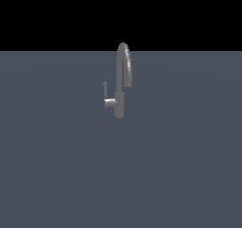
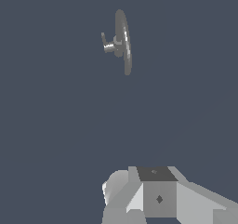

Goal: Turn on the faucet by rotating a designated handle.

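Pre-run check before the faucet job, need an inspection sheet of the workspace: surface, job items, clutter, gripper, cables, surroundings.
Surface: flat plain blue-grey floor, no marks seen.
Faucet: upright, grey, with an arched spout on top; stands alone.
Handle: short stub off the faucet body toward the exterior view's left, thin rod pointing up; nothing touches it.
Clutter: nothing seen.
Gripper: absent from the exterior view; the wrist view shows only part of the grey hand body, well away from the faucet; fingers not visible, so open or shut cannot be told.
Cables: nothing seen.
Surroundings: black background above the floor, nothing else seen.
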You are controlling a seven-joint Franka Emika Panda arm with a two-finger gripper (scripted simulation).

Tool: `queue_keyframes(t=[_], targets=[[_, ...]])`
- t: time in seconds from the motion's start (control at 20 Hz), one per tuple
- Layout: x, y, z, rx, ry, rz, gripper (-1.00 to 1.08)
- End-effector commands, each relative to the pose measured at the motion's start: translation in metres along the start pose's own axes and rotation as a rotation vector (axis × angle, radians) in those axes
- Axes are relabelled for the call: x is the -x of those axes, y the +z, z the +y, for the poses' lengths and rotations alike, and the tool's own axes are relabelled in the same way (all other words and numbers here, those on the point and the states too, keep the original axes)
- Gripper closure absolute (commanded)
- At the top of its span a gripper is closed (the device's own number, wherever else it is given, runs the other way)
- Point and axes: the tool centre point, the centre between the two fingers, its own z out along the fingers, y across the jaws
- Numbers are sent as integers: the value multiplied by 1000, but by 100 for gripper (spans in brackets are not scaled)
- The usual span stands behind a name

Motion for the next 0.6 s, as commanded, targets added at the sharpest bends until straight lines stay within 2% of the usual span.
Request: queue_keyframes(t=[0.0, 0.4, 0.55], targets=[[0, 0, 0, 0, 0, 0, 108], [2, -10, -9, 41, -25, 15, 108], [2, -10, -9, 43, -25, 16, 108]])
